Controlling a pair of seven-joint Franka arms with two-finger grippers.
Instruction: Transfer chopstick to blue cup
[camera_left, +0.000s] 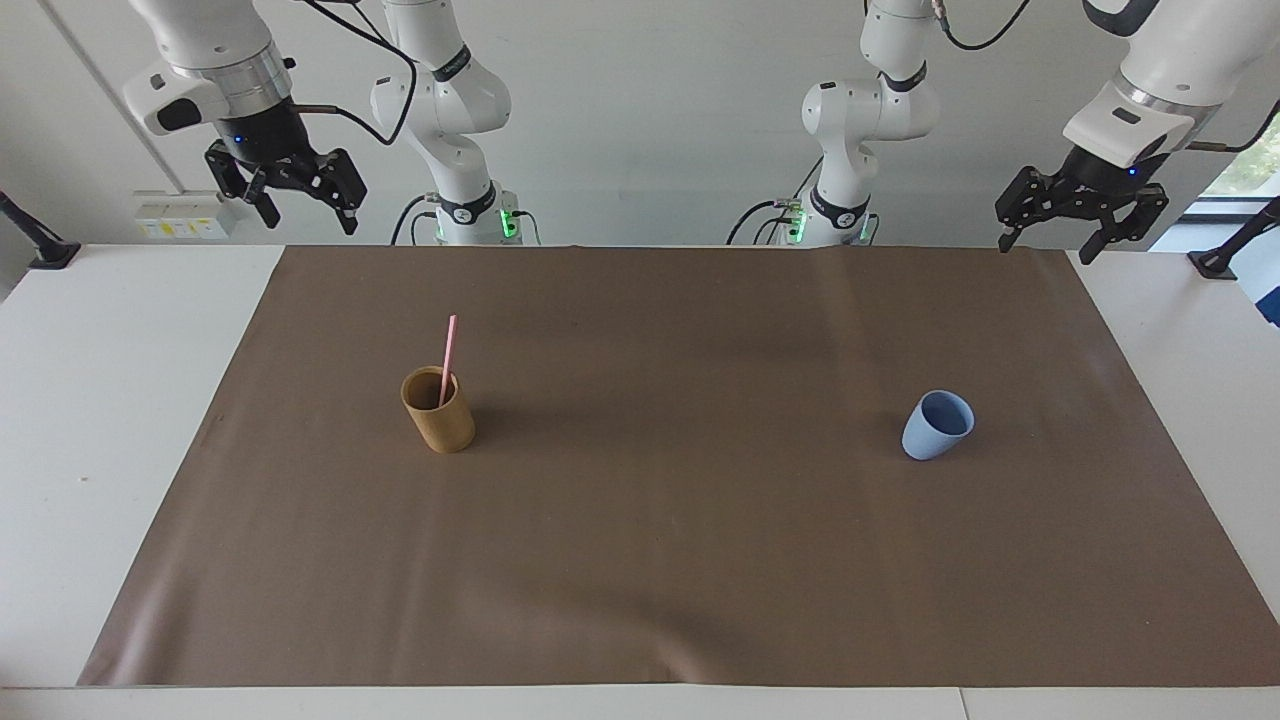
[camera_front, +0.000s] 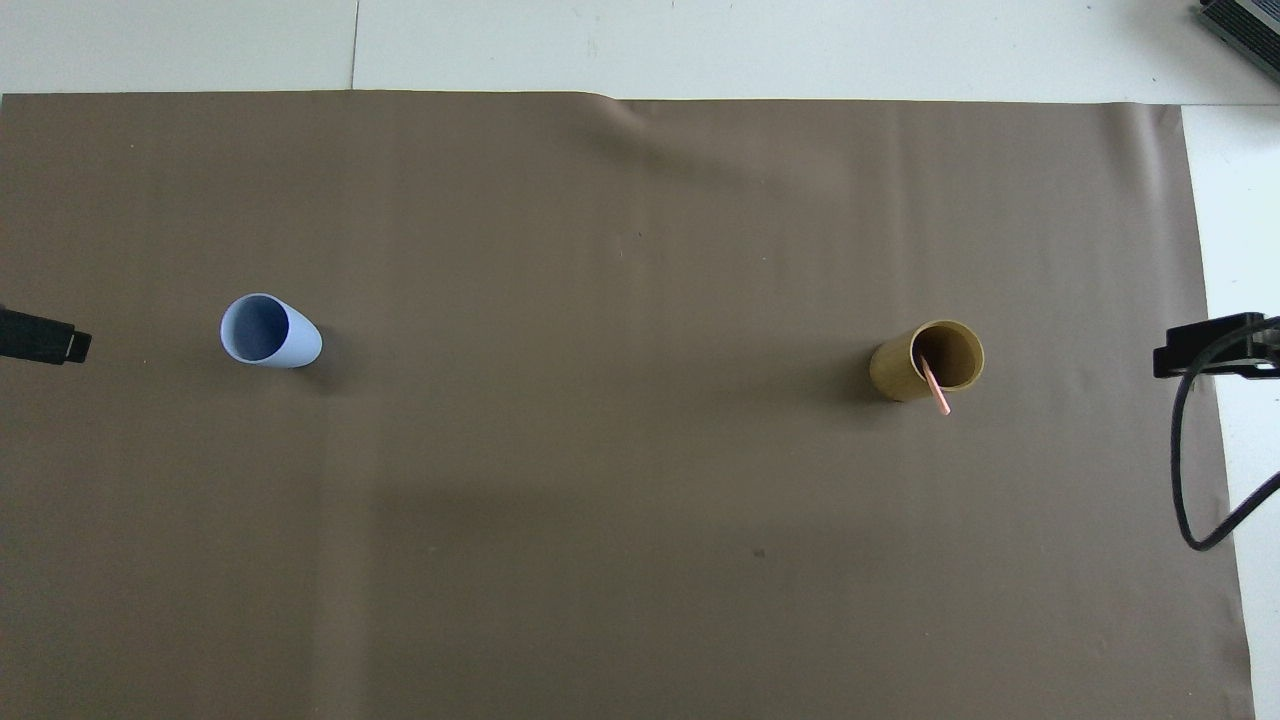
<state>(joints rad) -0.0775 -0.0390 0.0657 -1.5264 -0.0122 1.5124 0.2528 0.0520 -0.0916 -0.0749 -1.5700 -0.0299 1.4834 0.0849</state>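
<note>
Up above the right arm's end of the tabletop (camera_left: 120, 420), the right tool (camera_left: 300, 208) hangs with its jaws spread wide and nothing in them, and the left tool (camera_left: 1052, 240) hangs likewise at the other end, both arms waiting. Below, on the brown mat (camera_left: 660, 560), the chopstick (camera_left: 448, 358) stands leaning in the tan cup (camera_left: 438, 412) toward the right arm's end, its upper half poking clear above the rim. It looks light, thin and stiff, probably smooth enough to slip or swivel in a loose pinch, so I would take it on that exposed upper part, well above the rim, and lift straight. The blue cup (camera_left: 938, 426) stands empty, well apart, toward the left arm's end.
</note>
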